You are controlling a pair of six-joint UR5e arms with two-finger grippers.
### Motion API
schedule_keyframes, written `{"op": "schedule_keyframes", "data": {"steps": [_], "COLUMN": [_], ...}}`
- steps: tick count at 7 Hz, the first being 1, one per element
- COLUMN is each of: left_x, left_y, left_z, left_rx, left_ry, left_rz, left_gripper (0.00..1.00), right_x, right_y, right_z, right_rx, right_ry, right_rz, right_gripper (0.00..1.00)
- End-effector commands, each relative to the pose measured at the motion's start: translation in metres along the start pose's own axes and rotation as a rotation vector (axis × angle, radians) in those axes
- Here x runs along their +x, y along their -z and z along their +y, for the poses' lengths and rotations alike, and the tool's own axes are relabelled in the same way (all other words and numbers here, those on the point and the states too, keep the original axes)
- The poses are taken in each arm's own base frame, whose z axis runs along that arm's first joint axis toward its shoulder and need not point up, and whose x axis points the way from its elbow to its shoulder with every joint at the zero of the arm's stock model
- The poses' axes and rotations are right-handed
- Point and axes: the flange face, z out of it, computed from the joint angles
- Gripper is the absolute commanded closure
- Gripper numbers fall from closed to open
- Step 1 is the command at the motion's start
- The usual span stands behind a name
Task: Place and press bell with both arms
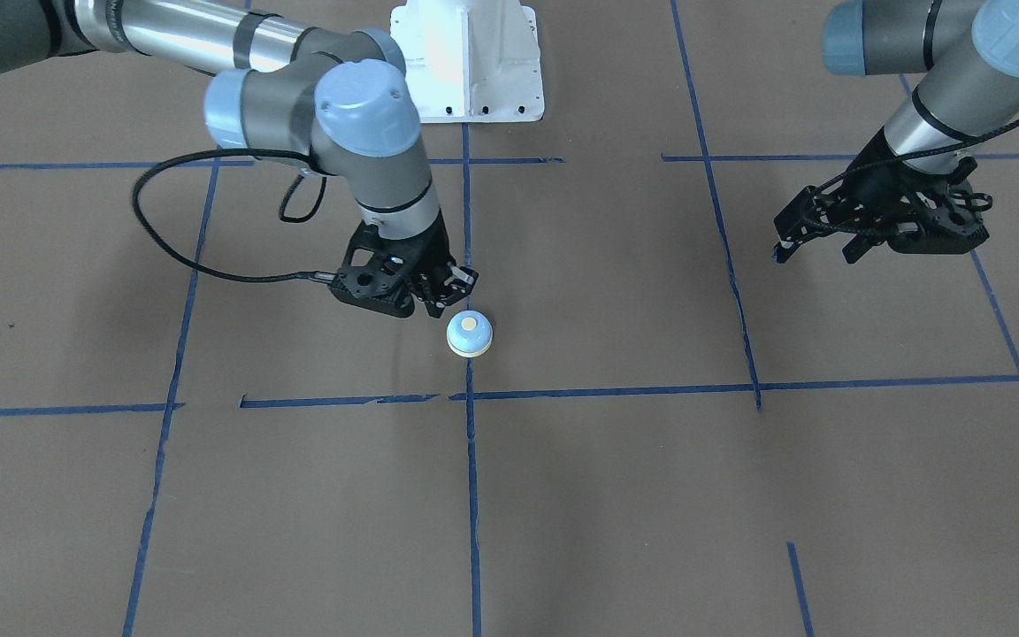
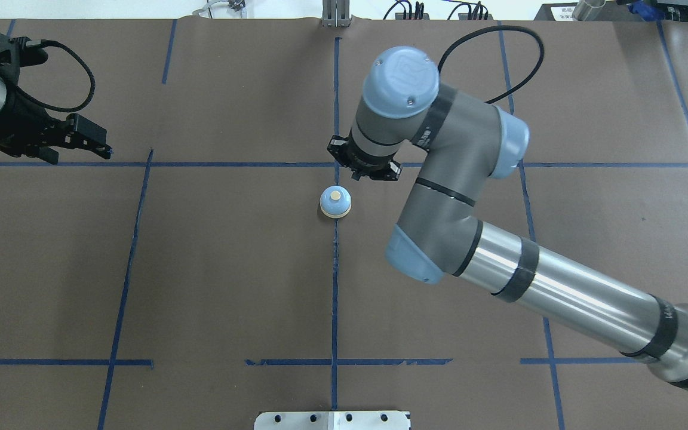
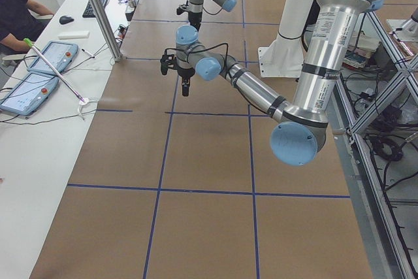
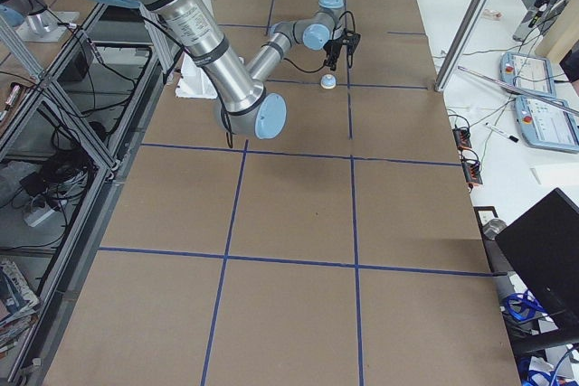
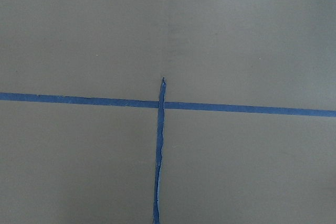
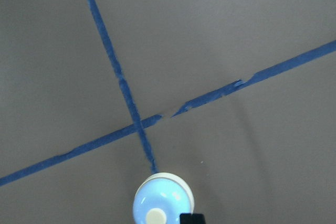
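Right gripper [image 1: 440,301] beside bell [image 1: 470,334] — upright, seemingly untouched

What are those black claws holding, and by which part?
Nothing. The small light-blue dome-shaped bell stands free on the brown table, just beside the right gripper; the left gripper hangs empty, far from it.

Bell [image 1: 470,334] at table [image 1: 616,495] ctr, beside R fingers [image 1: 444,295] (L arm [image 1: 947,93] well apart).
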Motion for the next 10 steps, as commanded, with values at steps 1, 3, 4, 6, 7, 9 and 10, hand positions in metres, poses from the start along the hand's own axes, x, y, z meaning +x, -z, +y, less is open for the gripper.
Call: {"op": "schedule_keyframes", "data": {"steps": [1, 3, 4, 6, 7, 9, 10], "left_x": [-0.002, -0.031, -0.063, -0.142, -0.181, -0.266, -0.310], "left_y": [-0.001, -0.006, 0.000, 0.020, 0.031, 0.067, 0.078], "left_z": [-0.001, 0.005, 0.004, 0.006, 0.009, 0.007, 0.004], "left_rx": [-0.002, -0.018, -0.018, -0.016, -0.016, -0.005, -0.005], "left_ry": [-0.006, -0.104, -0.174, -0.316, -0.373, -0.409, -0.434], "left_rz": [-0.002, -0.032, -0.053, -0.108, -0.136, -0.113, -0.074], "left_gripper": [0.00, 0.00, 0.00, 0.00, 0.00, 0.00, 0.00], "right_x": [0.092, 0.238, 0.318, 0.445, 0.488, 0.578, 0.609], "right_y": [0.056, 0.106, 0.126, 0.156, 0.174, 0.182, 0.181], "right_z": [-0.056, -0.133, -0.169, -0.206, -0.217, -0.222, -0.222], "right_rx": [-0.024, -0.048, -0.058, -0.019, 0.001, -0.027, -0.041], "right_ry": [0.066, 0.212, 0.250, 0.398, 0.389, 0.509, 0.541], "right_rz": [-0.031, -0.009, 0.003, 0.065, 0.084, 0.117, 0.126], "right_gripper": [0.99, 0.92, 0.76, 0.24, 0.00, 0.00, 0.00]}}
